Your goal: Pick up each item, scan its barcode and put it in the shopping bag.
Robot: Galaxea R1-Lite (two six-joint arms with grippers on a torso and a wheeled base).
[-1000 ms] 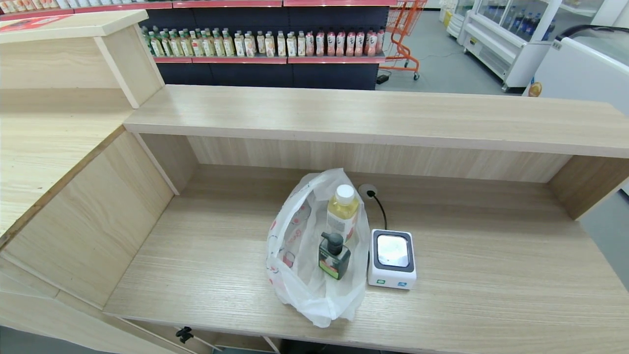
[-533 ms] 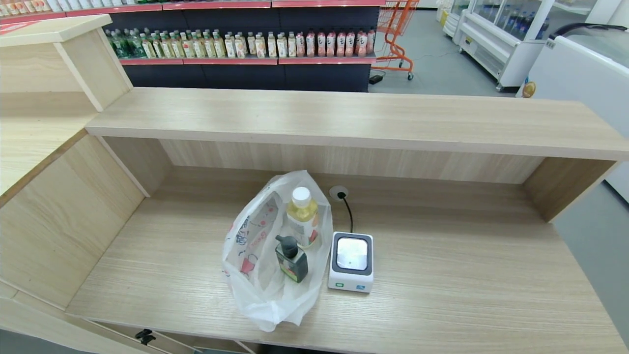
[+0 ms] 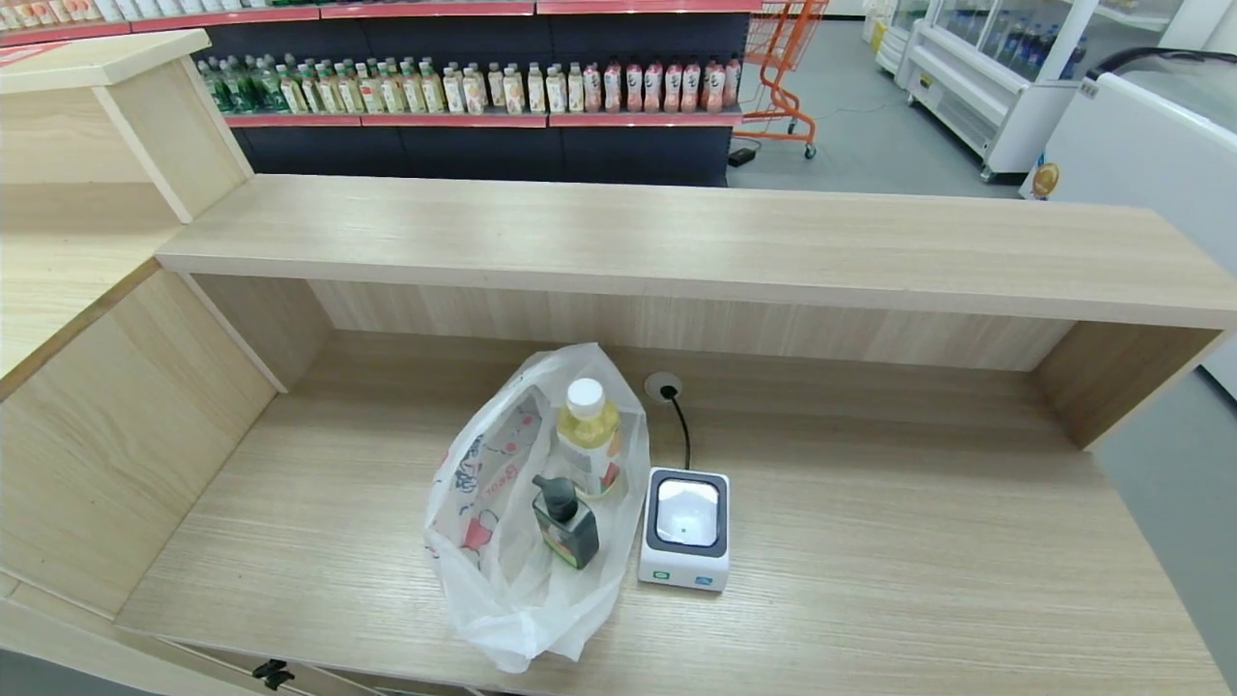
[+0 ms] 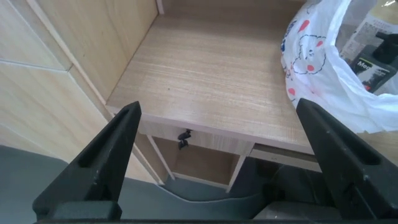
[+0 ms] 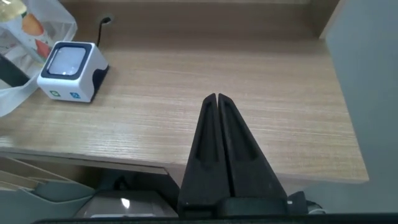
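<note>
A white plastic shopping bag (image 3: 503,541) stands open on the wooden counter (image 3: 870,541). Inside it a yellow drink bottle (image 3: 587,437) with a white cap stands upright, and a dark green pump bottle (image 3: 564,522) leans in front of it. A white barcode scanner (image 3: 685,528) sits just right of the bag, its cable running to a hole at the back. My left gripper (image 4: 217,162) is open, held above and before the counter's front edge, near the bag (image 4: 323,68). My right gripper (image 5: 216,124) is shut with nothing in it, over the counter's right front, away from the scanner (image 5: 68,71).
A raised wooden ledge (image 3: 676,242) runs along the back of the counter, with side walls at left and right. A drawer with a black handle (image 4: 183,139) sits under the front edge. Store shelves of bottles (image 3: 464,87) and an orange trolley (image 3: 788,58) stand far behind.
The head camera has swung, so the whole scene shifted left and slightly down in the picture. Bag, bottles and scanner keep their places relative to each other.
</note>
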